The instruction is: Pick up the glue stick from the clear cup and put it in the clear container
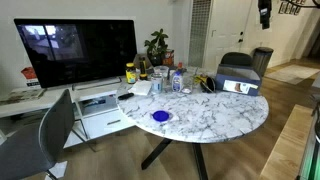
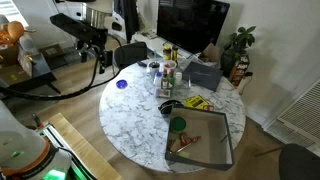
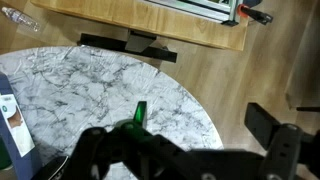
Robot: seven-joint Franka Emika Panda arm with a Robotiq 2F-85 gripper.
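Observation:
On the round marble table, a cluster of cups and bottles stands near the middle. The clear cup is among them and also shows in an exterior view. The glue stick is too small to make out. The grey box is a shallow tray at the table's edge with a reddish item in it; it also shows in an exterior view. My gripper is open and empty, high above the table's edge and far from the cup. In the wrist view its fingers are spread wide over the marble and the wooden floor.
A blue lid, a grey box, a yellow-and-black item and a round green thing lie on the table. A large monitor and a plant stand behind. A small green part shows by one finger.

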